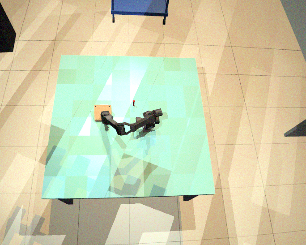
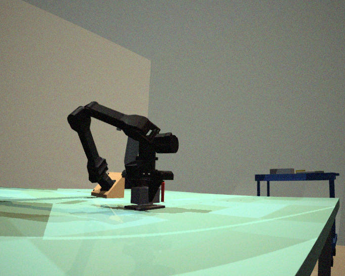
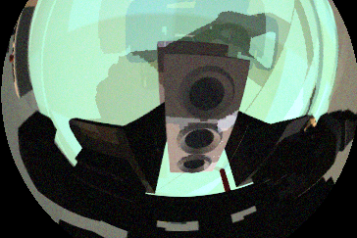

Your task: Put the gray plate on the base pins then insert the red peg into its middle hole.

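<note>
My gripper point(image 2: 146, 187) point(image 3: 192, 105) is shut on the gray plate point(image 2: 139, 195) point(image 3: 206, 120), its fingers on two opposite sides. Three round holes show in a row on the plate in the wrist view. The plate is low over the dark base point(image 2: 145, 207) point(image 3: 196, 47), with its underside at or just above the base's top. A strip of base shows past the plate's far end and left side in the wrist view. The base's pins are hidden, so I cannot tell whether they are in the holes. The red peg point(image 1: 133, 103) point(image 2: 162, 191) point(image 3: 225, 179) stands upright on the table, apart from the base.
The arm rises from an orange-tan wedge mount point(image 1: 98, 109) point(image 2: 119, 186) on the light green table point(image 1: 71, 92) point(image 2: 234, 227). A blue cart point(image 1: 139, 5) point(image 2: 295, 176) with small items on top stands beyond the table. Part of a gray shape shows behind the arm in the exterior view.
</note>
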